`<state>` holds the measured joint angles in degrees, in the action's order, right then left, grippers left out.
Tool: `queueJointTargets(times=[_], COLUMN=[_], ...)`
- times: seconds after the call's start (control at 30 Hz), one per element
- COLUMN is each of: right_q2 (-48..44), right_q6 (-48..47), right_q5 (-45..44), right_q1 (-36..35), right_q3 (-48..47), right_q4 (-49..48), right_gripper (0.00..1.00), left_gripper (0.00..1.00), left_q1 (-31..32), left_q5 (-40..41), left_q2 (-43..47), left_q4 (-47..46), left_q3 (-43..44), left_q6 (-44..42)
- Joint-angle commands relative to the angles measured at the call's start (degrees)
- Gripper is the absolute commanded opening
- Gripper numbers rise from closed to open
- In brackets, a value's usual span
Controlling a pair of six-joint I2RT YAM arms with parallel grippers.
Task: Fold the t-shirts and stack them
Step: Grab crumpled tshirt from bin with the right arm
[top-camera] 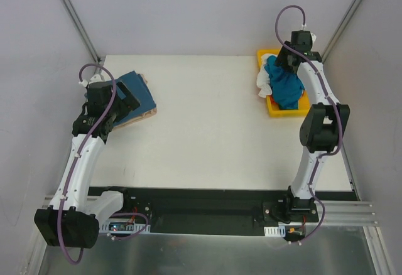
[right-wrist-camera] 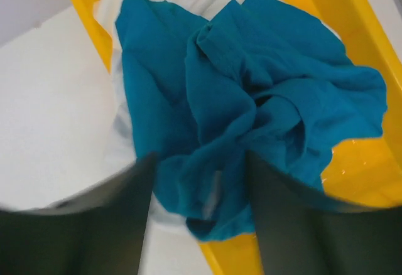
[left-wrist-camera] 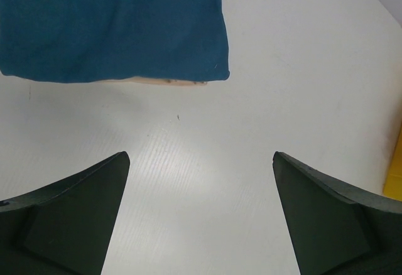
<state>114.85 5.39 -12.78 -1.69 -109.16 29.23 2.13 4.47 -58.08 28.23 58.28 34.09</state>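
A folded slate-blue t-shirt (top-camera: 135,93) lies on a beige t-shirt (top-camera: 148,113) at the table's back left. In the left wrist view the blue fold (left-wrist-camera: 113,24) has a thin beige edge (left-wrist-camera: 157,82) under it. My left gripper (top-camera: 119,117) is open and empty, its tips (left-wrist-camera: 201,156) over bare table just short of that stack. A crumpled teal-blue t-shirt (top-camera: 286,86) lies in the yellow tray (top-camera: 276,108). My right gripper (top-camera: 286,61) hovers over it, open (right-wrist-camera: 200,156), with a bunch of the teal cloth (right-wrist-camera: 251,68) between the blurred fingers.
A white cloth (top-camera: 264,86) lies under the teal shirt and hangs over the tray's left side (right-wrist-camera: 119,137). The tray's rim (right-wrist-camera: 352,11) stands at the back right corner near the wall, and its edge shows in the left wrist view (left-wrist-camera: 396,174).
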Motion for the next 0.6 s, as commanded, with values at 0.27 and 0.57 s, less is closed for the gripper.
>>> queueJointTargets(times=[0.27,0.57], right_q2=[-8.5,-28.7], right_q6=[-0.1,-3.4], right_q5=[1.6,29.8], right_q1=[0.0,-4.3], right_q3=[-6.9,-5.0], right_q4=[-2.0,-12.4], right_gripper=[0.01,0.01], left_gripper=[0.99,0.99], left_q1=[-0.5,-0.5], left_q5=[-2.1,-4.4], left_q2=[3.1,4.5], left_q4=[-0.2,-0.3], left_q3=[1.1,1.0], left_q6=[0.4,0.8])
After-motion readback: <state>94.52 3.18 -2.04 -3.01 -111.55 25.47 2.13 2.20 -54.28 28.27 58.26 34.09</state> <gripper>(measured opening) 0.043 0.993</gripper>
